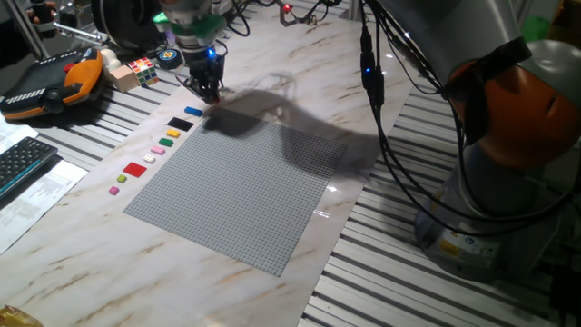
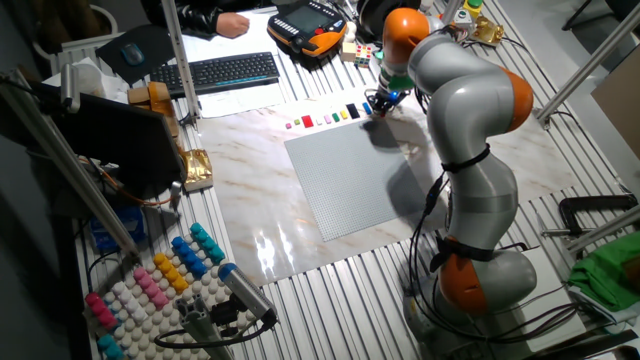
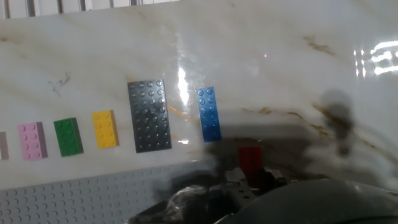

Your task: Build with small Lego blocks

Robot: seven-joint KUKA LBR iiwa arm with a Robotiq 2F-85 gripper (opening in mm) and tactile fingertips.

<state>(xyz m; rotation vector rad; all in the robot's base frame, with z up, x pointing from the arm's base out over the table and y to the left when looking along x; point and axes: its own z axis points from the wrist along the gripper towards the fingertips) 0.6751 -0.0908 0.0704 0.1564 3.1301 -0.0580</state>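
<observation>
No writing reads anywhere; my claw (image 1: 211, 89), closed on a small red brick, hovers over the glossy marble table (image 1: 82, 245), with studded plastic bricks—blue (image 3: 209, 114), black (image 3: 149, 116), yellow (image 3: 104, 129)—toward ten o'clock.

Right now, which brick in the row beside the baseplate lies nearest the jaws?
The blue brick, close to the gripper. It ends the row; the black, yellow, green and pink ones lie farther along.
</observation>
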